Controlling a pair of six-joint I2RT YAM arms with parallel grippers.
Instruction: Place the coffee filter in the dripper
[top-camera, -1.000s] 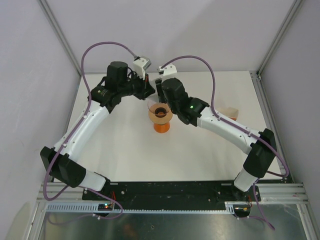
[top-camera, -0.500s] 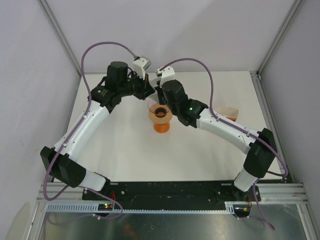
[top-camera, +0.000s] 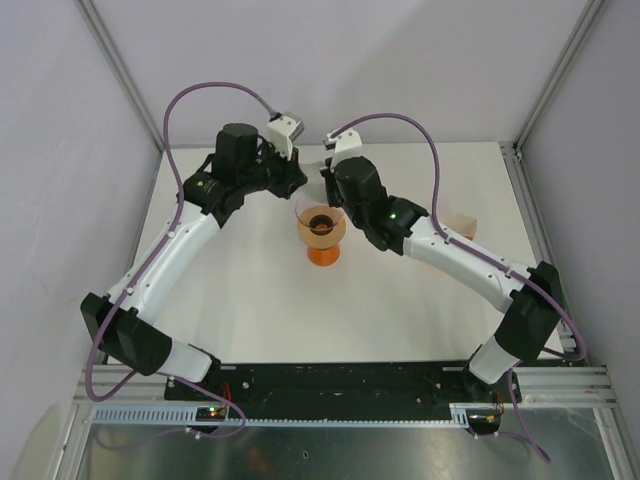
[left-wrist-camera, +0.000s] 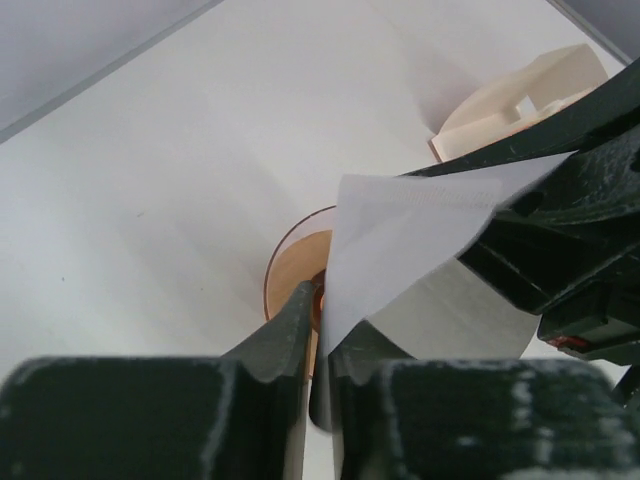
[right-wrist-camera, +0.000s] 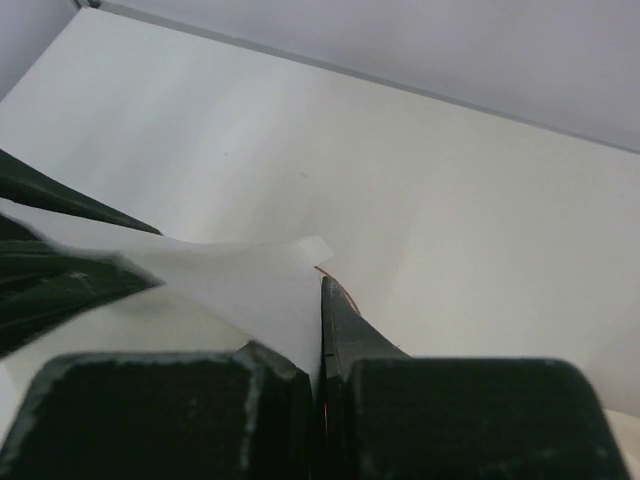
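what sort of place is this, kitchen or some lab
Probably a robot lab cell, not a kitchen: a left arm and right arm bolted to a metal rail, a white table boxed in by plain grey panels, plus a dripper on an orange cup.

A robotics lab cell: 2 bolted arms (top-camera: 165, 255), white table (top-camera: 260, 300), panel walls (top-camera: 350, 70).

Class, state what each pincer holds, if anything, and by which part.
Both hold the coffee filter: the left pincer pinches one edge, the right pincer the opposite edge.
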